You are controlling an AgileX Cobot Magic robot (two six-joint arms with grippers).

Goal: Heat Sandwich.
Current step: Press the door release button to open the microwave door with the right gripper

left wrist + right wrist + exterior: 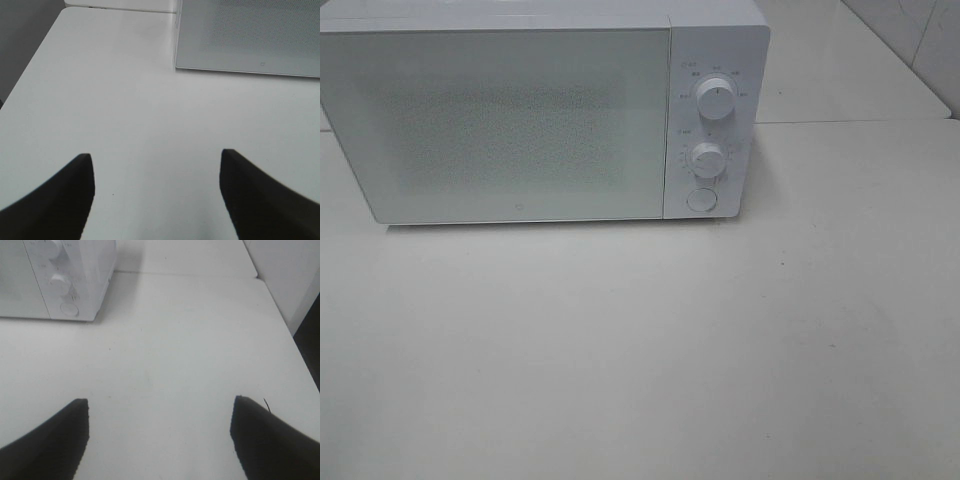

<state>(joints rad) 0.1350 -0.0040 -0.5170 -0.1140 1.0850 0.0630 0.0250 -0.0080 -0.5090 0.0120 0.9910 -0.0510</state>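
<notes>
The sandwich appears in none of the three views, so where it lies relative to either end effector cannot be told. The high camera shows a white microwave standing at the back of a pale table, towards the left. Its frosted door is closed flush and hides the inside. On the panel to the right of the door an upper knob sits above a lower knob, with a round button under both. Neither arm shows in this view.

The left end effector hangs over bare table with its jaws spread wide. Its two dark fingers stand far apart, with only the white surface between them, and it holds nothing. Ahead of it, and off to one side, is the lower corner of the microwave's door, well apart from the fingertips.

The right end effector is likewise wide open and holds nothing, with the bare table between its dark fingers. Ahead of it, well clear, is the microwave's control-panel end, with the round button low on the panel. The table's far edge runs along the other side.
</notes>
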